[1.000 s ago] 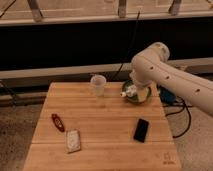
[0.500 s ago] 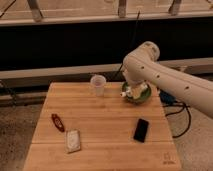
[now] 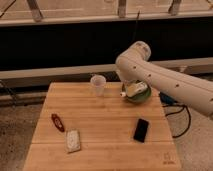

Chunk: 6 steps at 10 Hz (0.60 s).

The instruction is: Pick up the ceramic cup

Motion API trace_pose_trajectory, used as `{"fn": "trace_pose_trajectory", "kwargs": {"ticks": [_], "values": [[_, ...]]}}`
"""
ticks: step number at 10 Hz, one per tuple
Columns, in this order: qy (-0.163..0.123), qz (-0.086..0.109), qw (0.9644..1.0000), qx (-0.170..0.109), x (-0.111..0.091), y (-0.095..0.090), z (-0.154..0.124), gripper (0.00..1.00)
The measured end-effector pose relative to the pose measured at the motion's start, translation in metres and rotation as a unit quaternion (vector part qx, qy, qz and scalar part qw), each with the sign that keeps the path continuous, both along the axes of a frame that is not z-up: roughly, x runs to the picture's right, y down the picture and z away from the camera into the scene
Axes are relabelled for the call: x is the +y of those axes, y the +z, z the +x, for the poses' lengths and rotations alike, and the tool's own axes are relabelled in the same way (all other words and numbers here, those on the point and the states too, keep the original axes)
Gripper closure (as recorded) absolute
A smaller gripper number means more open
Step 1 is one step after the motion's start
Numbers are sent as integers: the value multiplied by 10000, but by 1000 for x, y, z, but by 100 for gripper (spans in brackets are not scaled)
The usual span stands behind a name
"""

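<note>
One ceramic cup (image 3: 98,85), upright at the worktop (image 3: 100,127) back edge, near the claw (image 3: 125,92), which sits between it and the green bowl (image 3: 141,96); claw spread: cannot tell.

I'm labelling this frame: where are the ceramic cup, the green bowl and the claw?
ceramic cup (image 3: 98,85), camera view, middle of its side wall.
green bowl (image 3: 145,97), camera view, right part of its rim.
claw (image 3: 124,93), camera view, its tip at the bowl's left edge.
</note>
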<state>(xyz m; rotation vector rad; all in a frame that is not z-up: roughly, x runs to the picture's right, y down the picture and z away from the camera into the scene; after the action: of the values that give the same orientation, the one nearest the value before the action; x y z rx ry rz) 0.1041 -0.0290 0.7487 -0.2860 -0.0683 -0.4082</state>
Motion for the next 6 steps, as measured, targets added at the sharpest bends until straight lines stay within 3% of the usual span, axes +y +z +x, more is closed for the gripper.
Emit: {"fn": "trace_pose_trajectory", "kwargs": {"ticks": [5,6], "values": [[-164,159,9994,-259,-10,16,-19,20],[-247,188,9989,-349,-13,26,-30,20]]}}
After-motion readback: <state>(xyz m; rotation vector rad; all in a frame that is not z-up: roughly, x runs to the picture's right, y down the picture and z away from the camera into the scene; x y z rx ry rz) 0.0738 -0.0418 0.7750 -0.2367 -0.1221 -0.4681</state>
